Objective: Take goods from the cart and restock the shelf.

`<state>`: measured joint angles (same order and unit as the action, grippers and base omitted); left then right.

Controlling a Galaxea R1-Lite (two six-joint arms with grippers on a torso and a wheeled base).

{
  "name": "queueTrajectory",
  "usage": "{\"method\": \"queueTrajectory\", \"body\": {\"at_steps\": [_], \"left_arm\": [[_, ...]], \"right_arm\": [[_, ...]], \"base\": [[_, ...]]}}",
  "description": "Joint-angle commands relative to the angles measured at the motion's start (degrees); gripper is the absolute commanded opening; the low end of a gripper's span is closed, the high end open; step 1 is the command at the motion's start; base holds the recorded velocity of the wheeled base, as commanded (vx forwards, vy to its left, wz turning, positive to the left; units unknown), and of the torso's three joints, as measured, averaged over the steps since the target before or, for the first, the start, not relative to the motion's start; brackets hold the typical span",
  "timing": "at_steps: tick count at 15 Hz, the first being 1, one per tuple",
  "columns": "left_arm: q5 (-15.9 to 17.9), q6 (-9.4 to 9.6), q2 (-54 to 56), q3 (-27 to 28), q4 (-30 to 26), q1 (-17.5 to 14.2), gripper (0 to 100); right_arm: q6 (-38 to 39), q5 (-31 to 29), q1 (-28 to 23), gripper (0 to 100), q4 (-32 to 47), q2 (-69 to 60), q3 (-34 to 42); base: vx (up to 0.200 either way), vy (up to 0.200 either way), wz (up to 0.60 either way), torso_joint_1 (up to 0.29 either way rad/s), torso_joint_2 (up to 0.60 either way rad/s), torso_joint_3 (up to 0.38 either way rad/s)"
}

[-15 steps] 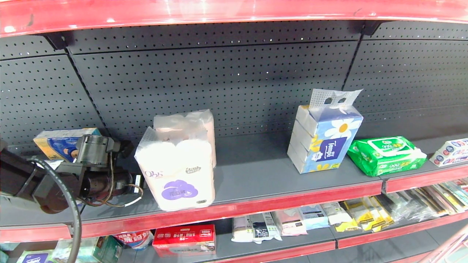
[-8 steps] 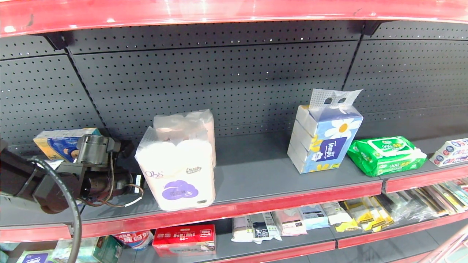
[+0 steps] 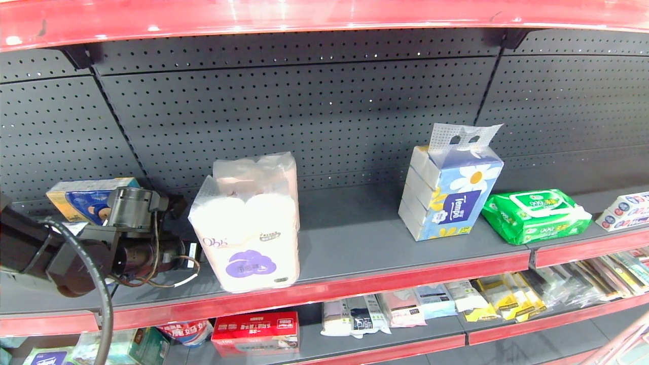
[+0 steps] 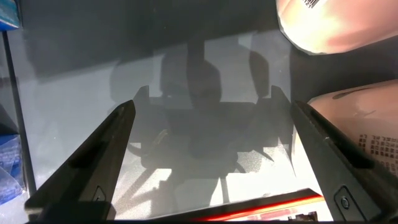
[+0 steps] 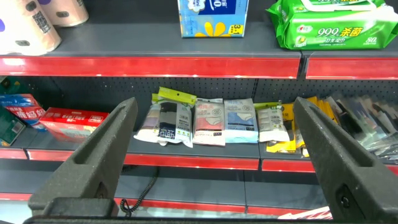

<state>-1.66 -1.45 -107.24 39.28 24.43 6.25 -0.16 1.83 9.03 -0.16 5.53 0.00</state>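
roll pack shelved, left pincer let go

pack [image 3: 248, 238] has edged a touch rightward over the last second and stands upright at the shelf [image 3: 355, 243] front edge, so this item looks placed and the arm seems free to back out. left pincer [image 4: 208, 112] is spread wide and empty, the pack just beside one finger. right pincer [image 5: 216, 106] also gapes wide, holding nothing.

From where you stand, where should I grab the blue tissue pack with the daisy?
Probably the white handle flap standing up from the tissue pack: it is thin, upright and free. Come from the front with the right pincer; the green wipes crowd its right side.
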Motion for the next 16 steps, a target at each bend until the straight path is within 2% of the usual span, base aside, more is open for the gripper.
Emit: {"method": "queueTrajectory", "body": {"at_steps": [1, 16], "left_arm": [[0.0, -0.04, 0.0, -0.1, 0.0, 0.1, 100], [0.0, -0.04, -0.1, 0.0, 0.1, -0.1, 100]], "right_arm": [[0.0, 0.0, 0.0, 100, 0.0, 0.1, 0.0], [0.0, 0.0, 0.0, 100, 0.0, 0.1, 0.0]], "base": [[0.000, 0.000, 0.00, 0.000, 0.00, 0.000], [0.000, 0.000, 0.00, 0.000, 0.00, 0.000]]}}
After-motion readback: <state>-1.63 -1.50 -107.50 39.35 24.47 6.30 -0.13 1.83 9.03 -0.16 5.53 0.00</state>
